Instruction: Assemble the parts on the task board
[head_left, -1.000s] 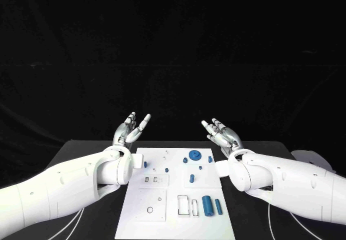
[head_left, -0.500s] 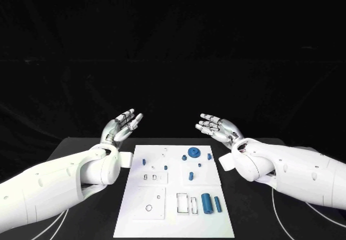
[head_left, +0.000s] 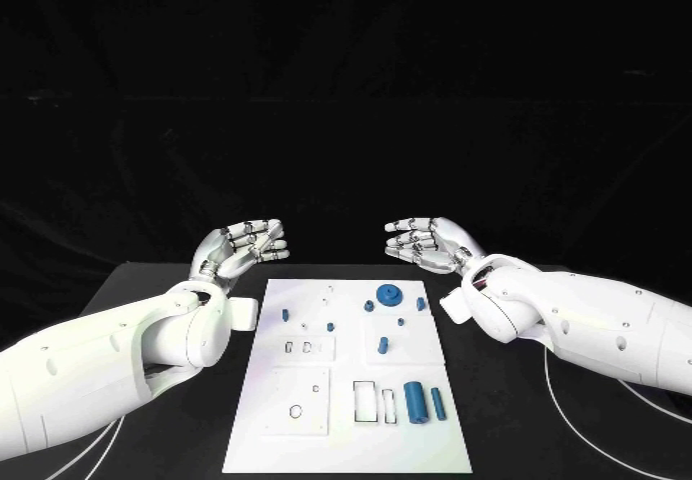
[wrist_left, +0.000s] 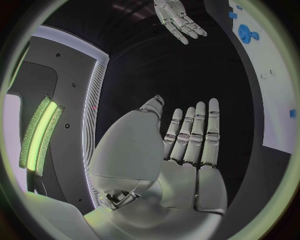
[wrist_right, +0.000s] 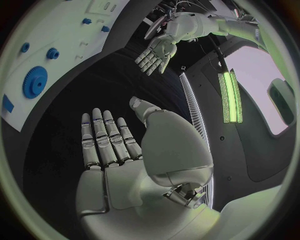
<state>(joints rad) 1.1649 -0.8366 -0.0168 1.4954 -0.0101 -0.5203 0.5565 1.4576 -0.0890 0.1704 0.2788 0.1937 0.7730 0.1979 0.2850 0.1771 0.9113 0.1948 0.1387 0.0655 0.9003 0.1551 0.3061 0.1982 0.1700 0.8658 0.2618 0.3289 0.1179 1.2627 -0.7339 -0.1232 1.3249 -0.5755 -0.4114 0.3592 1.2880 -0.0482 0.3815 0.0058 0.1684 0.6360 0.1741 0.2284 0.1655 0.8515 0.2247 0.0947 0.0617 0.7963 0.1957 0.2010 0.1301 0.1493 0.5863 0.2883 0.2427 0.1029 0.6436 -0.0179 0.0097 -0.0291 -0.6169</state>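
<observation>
So our left hand (head_left: 242, 245) and right hand (head_left: 424, 241) have tipped forward and shifted a bit, both open and empty at 12 o'clock beyond the board (head_left: 351, 400), parts (head_left: 415, 404) lying untouched on it, so we guess assembly hasn't started.

Matt white task board (head_left: 274, 420), glossy arms (head_left: 101, 360)
</observation>
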